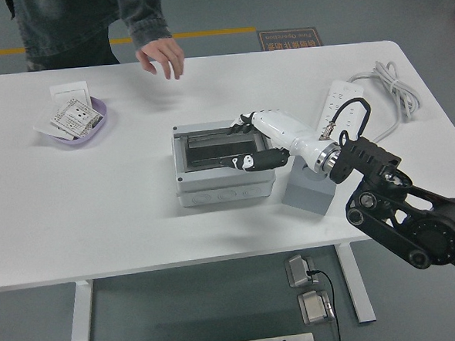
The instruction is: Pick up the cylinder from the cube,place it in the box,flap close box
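The grey box [213, 188] stands mid-table, and its dark see-through flap [211, 148] lies down over its top. My right hand [245, 142], white with black fingers, reaches over the box's right end. Its fingertips [245, 121] rest at the flap's far right corner and its thumb [242, 163] at the near edge, spread and holding nothing. The grey cube [308, 195] sits right of the box, under my wrist, with nothing seen on it. The cylinder is not visible. A person's hand [161, 57] hovers over the table's far edge, away from the box.
A purple bowl [94, 131] holding white cards sits at the far left. A white power strip [341, 108] and its coiled cable [391, 83] lie at the far right. The table's near edge [179, 265] runs below the box.
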Controlling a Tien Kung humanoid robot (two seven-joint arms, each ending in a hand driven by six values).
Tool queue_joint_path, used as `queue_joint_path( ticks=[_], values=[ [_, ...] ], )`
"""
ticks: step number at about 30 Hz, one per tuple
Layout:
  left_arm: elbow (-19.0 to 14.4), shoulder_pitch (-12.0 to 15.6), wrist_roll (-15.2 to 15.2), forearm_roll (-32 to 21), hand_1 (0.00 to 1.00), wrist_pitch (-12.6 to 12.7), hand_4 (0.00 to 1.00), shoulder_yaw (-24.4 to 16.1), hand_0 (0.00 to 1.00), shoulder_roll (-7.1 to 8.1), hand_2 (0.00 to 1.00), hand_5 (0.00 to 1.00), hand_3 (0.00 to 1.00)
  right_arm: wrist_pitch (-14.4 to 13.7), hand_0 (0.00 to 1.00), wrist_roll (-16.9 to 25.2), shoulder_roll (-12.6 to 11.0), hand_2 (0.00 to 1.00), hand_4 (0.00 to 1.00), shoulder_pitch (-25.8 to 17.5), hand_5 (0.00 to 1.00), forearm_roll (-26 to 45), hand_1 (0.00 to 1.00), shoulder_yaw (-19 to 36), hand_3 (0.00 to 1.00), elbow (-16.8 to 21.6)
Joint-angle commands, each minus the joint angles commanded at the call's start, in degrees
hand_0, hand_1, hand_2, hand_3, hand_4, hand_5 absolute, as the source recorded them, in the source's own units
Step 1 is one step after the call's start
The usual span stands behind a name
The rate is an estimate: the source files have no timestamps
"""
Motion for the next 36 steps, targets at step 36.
queue_joint_path(
  ticks=[36],
  values=[
    [0.0, 1.62, -0.62, 4.21, 0.66, 0.14, 0.664, -4.87, 0.592, 0.08, 0.606, 0.286, 0.6, -0.87, 0.811, 11.64, 6.36, 0.718, 0.961, -22.91, 0.768, 41.42, 0.72, 33.21, 0.728, 6.72]
  ],
)
